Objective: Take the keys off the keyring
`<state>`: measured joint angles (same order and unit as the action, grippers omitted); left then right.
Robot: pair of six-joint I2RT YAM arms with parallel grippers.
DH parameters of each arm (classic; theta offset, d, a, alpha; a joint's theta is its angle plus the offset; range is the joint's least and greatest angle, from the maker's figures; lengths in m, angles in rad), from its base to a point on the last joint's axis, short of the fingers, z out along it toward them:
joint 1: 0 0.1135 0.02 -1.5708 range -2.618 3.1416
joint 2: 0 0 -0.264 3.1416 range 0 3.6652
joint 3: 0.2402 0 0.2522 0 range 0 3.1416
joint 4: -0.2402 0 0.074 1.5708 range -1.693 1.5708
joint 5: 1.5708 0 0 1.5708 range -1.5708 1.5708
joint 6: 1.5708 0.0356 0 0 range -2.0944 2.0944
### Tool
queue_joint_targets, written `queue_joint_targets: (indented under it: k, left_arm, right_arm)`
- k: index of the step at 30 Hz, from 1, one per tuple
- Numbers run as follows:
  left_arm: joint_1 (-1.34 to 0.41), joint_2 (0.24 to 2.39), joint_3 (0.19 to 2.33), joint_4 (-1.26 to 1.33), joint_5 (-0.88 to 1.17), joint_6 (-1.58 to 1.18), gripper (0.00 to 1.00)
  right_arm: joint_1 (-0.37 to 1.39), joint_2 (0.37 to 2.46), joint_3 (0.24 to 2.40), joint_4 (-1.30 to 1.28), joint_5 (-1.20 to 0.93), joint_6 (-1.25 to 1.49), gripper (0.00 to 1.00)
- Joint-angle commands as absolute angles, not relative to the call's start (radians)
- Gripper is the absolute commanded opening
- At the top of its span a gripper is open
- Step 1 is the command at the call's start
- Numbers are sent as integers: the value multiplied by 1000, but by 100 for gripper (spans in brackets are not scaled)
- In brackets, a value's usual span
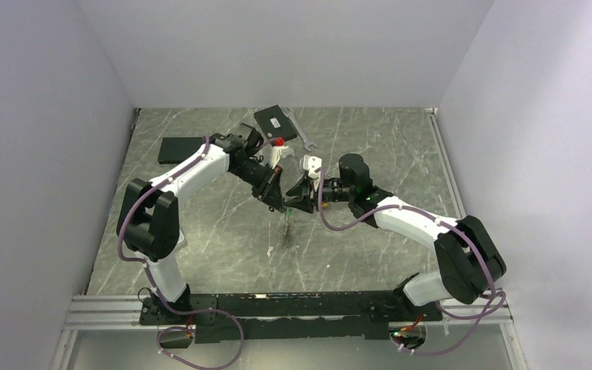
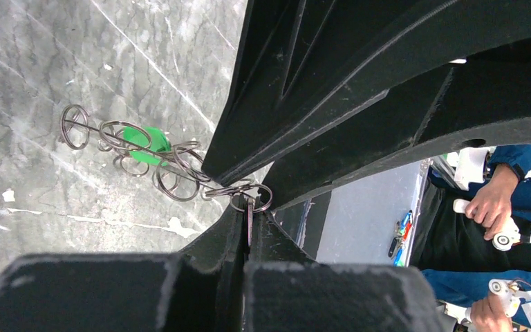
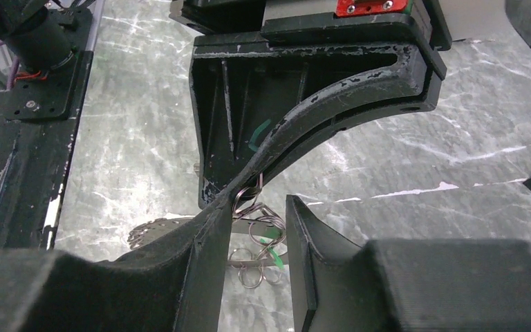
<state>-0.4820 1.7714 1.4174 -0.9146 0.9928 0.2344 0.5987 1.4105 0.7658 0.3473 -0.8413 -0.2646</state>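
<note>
My left gripper [image 1: 275,199] [image 2: 250,211] is shut on a thin flat grey metal piece [image 2: 249,220], seen edge-on, which looks like a key. A small split ring [image 2: 252,198] sits at its top. From it a chain of several thin silvery rings [image 2: 138,155] with a bright green tag [image 2: 144,140] hangs above the marble table; this is the keyring bunch [image 1: 287,223]. My right gripper [image 1: 297,202] [image 3: 261,202] is open, tip to tip with the left one. The rings [image 3: 263,238] and green tag [image 3: 274,259] show between its fingers. Its left finger [image 3: 214,228] touches the top ring.
A silver wrench [image 1: 301,132] and a black box [image 1: 280,121] lie at the back of the table. Another flat black box [image 1: 181,149] lies at the back left. Grey walls close in both sides. A person's hand [image 2: 491,200] is beyond the table edge.
</note>
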Motion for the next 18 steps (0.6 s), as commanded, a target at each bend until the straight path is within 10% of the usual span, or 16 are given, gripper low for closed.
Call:
queue_joint_targets:
  k: [1, 12, 18]
  left_arm:
    - [-492, 1749, 1443, -918, 1016, 244, 0]
    - [-491, 1741, 1441, -916, 1012, 242, 0]
    - [-488, 1736, 1439, -912, 1005, 234, 0]
  right_arm:
    - [607, 1420, 810, 335, -809, -271, 38]
    - [608, 1437, 803, 289, -788, -304, 35]
    - [608, 1413, 779, 314, -775, -310, 14]
